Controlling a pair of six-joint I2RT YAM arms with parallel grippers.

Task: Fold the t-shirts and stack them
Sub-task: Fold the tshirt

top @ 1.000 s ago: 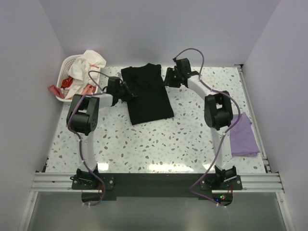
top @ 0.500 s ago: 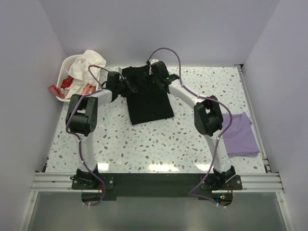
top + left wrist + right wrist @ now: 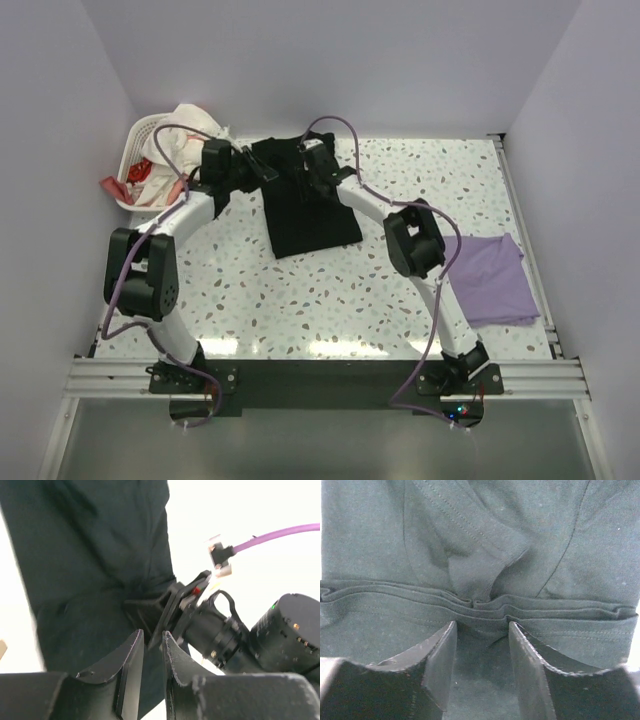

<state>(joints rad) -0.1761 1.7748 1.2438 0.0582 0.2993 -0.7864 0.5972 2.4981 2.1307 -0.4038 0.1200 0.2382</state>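
We find the large plain black short-sleeved cotton tee [image 3: 312,225] lying flat near the middle of the far edge of the speckled white table [image 3: 330,300], already narrowed to a long panel, while the small lavender-purple folded tee [image 3: 495,282] rests by the right edge, well apart from it. The black cloth looks light, limp and a little clingy; it should drape and sag from any single pinch, so we judge it best taken at the stitched hem, where the layers bunch and give the fingers a firmer ridge, one hold towards each side so the fold stays square. The right gripper [image 3: 480,625] sits over that far end of the shirt with its jaws apart, the stacked hem layers rumpled just ahead of its fingertips and nothing pinched. The left gripper [image 3: 152,637] hangs at the shirt's left far corner, its jaws drawn close with a slim gap and no cloth seen between them. Compared with a second ago, the right arm has swung in from beside the shirt's right edge to above it, the left arm has reached further towards the far left corner near the white plastic laundry basket [image 3: 137,132], and the shirt itself has not shifted
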